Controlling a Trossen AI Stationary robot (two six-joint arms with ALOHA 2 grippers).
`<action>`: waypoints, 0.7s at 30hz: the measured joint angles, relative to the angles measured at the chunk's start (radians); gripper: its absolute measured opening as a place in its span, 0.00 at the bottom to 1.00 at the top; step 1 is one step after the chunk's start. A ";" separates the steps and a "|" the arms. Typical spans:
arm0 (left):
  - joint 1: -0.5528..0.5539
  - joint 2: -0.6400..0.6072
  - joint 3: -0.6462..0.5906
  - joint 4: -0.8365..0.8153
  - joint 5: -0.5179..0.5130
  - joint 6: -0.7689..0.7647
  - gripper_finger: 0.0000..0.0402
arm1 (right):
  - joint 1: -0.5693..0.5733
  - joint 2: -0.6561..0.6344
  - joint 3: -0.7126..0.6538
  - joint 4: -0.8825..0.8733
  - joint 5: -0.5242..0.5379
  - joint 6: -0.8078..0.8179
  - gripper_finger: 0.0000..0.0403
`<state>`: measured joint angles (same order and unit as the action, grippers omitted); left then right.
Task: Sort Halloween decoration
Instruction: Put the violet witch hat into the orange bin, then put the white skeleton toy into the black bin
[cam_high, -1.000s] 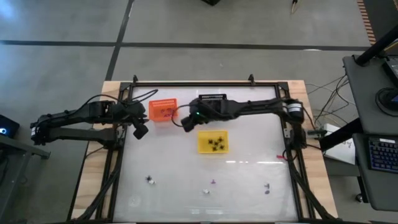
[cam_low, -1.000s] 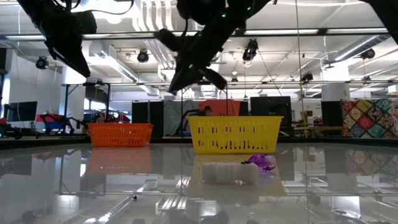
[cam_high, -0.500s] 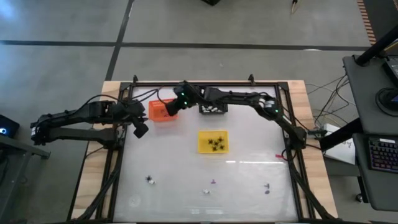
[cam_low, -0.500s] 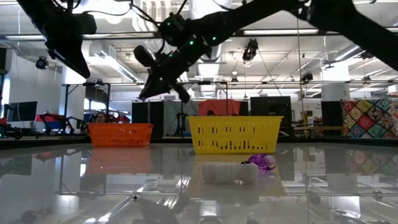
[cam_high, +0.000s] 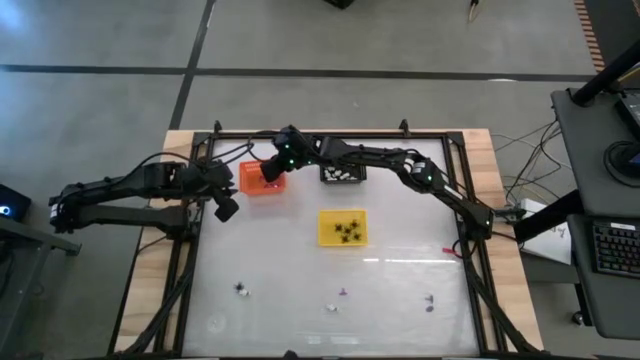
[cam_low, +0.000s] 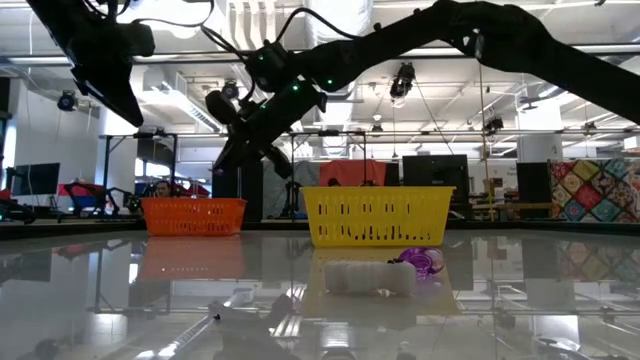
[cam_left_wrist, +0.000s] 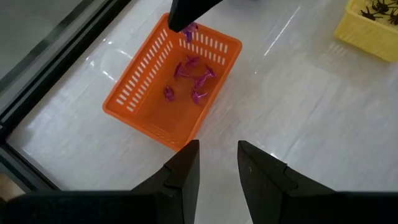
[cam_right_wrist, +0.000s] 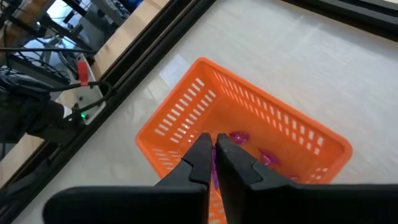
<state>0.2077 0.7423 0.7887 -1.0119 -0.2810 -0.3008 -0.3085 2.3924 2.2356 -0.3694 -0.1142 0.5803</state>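
Right gripper (cam_right_wrist: 214, 163) now reached over orange basket (cam_right_wrist: 186, 118) — fingers pinching purple piece (cam_left_wrist: 189, 29), purple pile below; drop looks imminent.

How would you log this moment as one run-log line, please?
right tool: shut on purple piece, over orange basket | left tool: open, waiting beside it

Glossy white desk (cam_high: 400, 290) with pale wooden border, framed by black metal rails. Grey concrete floor (cam_high: 100, 110) around it, crossed by dark seam lines. Dark side workstation with keyboard (cam_high: 612, 250) beyond the desk's right edge. Behind: open hall, ceiling ducts, strip lights, patchwork quilt (cam_low: 594, 190).
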 joint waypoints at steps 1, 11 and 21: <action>0.000 0.002 0.000 0.001 0.000 0.000 0.23 | -0.002 0.000 0.000 0.001 0.001 0.000 0.03; 0.000 0.046 0.000 0.033 0.000 0.059 0.23 | -0.010 -0.003 -0.002 -0.008 0.001 -0.019 0.21; -0.003 0.096 0.000 0.031 0.165 0.052 0.23 | -0.033 -0.125 0.091 -0.576 -0.014 -0.149 0.29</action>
<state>0.2046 0.8381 0.7887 -0.9804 -0.1164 -0.2487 -0.3414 2.2678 2.3263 -0.9458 -0.1285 0.4308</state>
